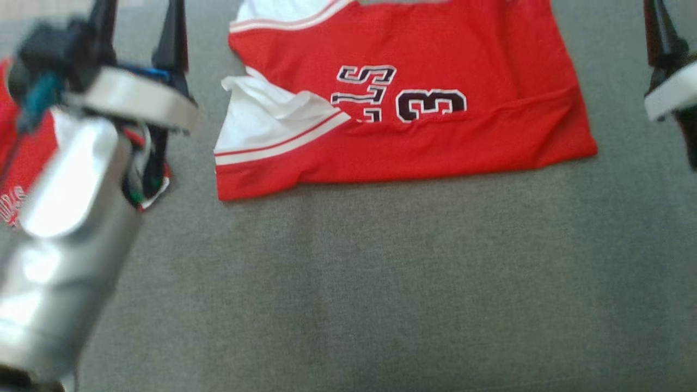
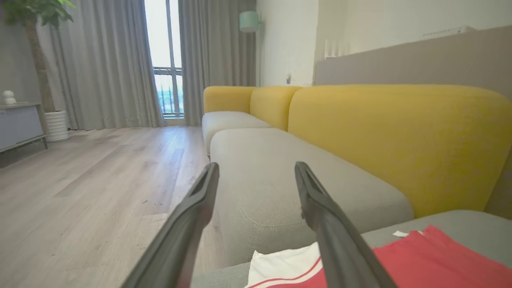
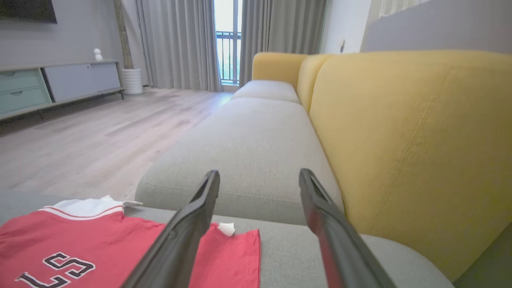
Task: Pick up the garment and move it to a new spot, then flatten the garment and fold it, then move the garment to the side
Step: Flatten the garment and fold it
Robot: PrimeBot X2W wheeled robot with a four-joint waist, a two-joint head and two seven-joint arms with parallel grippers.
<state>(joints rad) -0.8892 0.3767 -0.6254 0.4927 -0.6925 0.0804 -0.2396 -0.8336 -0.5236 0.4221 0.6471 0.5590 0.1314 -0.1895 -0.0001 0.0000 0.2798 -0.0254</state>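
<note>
A red sports jersey [image 1: 435,109] with white trim and dark lettering is lying folded on the gray sofa seat [image 1: 381,283], in the upper middle of the head view. Its lower edge is doubled over the printed number, and a white sleeve is bunching at its left end.

The left arm is reaching in from the lower left of the head view, its silver forearm [image 1: 65,228] angling upward. The left gripper [image 1: 139,22] is pointing away from the robot, well to the left of the jersey. Its two dark fingers [image 2: 188,224] are standing wide apart and holding nothing; in the left wrist view, the jersey's white sleeve is showing just beneath them. A second piece of red cloth [image 1: 27,158] is lying under this arm at the picture's left edge.

The right gripper [image 3: 259,173] is hovering at the upper right edge of the head view, off the jersey's right end. Its fingers are also spread wide with nothing between them, and in the right wrist view they are hanging above the jersey's edge without touching it.

Both wrist views are looking along the sofa, with the yellow backrest [image 2: 400,140] on the right and a wooden floor [image 2: 100,180] on the left.
</note>
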